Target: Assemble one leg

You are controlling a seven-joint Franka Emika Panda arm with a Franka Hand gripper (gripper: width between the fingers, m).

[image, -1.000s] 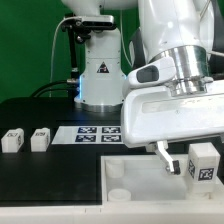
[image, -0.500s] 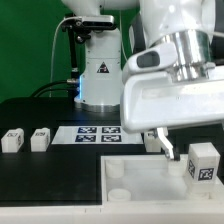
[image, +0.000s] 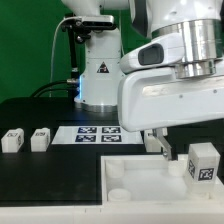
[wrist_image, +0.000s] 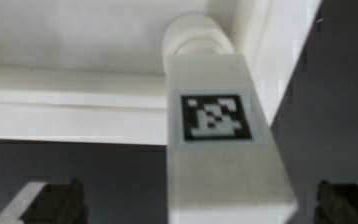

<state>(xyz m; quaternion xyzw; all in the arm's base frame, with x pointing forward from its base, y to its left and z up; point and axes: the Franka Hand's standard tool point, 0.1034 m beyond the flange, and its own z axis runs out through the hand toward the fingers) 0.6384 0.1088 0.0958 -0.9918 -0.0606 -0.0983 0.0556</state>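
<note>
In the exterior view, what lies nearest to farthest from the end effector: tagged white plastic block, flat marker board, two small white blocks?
1. Tagged white plastic block, exterior view's right, beside the end effector.
2. Flat white marker board, middle.
3. Small white block beside that board, left.
4. Outer small white block, far left.

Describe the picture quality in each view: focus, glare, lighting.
Exterior view: evenly lit and fairly sharp, though the white arm close to the lens is bright and low in detail, and a blue glow shows beside the robot base. Wrist view: soft throughout, the leg and its tag blurred at the edges, the white tabletop behind nearly washed out.
</note>
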